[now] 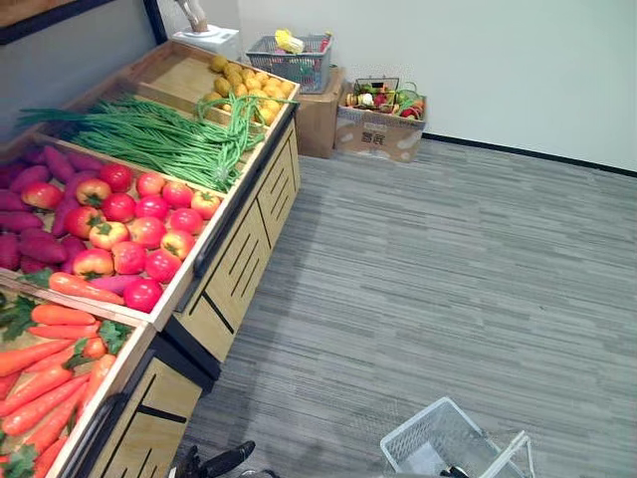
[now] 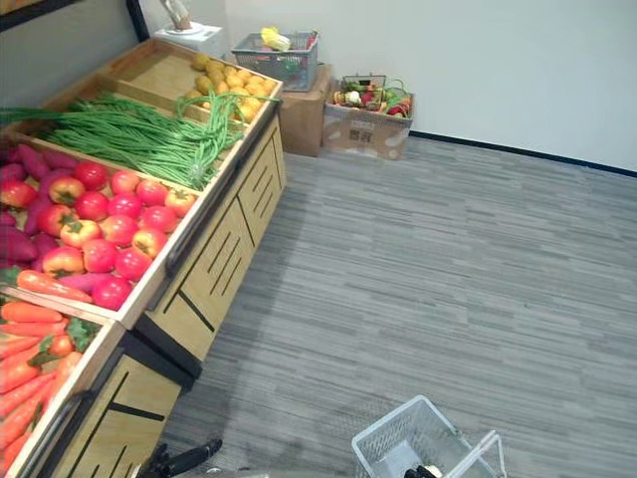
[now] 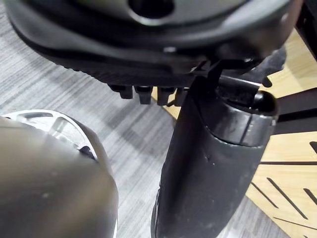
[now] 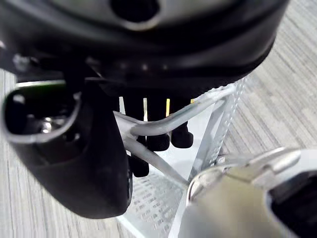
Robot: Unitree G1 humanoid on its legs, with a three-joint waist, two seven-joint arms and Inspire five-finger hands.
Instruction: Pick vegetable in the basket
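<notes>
right robot hand [image 4: 157, 119] curled round handle of white basket [image 1: 420, 435]; carrots [image 1: 50, 383] lie well apart, leftward.

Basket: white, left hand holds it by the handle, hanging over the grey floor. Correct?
No. The right hand holds the basket, not the left: the right wrist view shows its fingers curled round the handle. The basket is white and hangs over the grey floor.
</notes>
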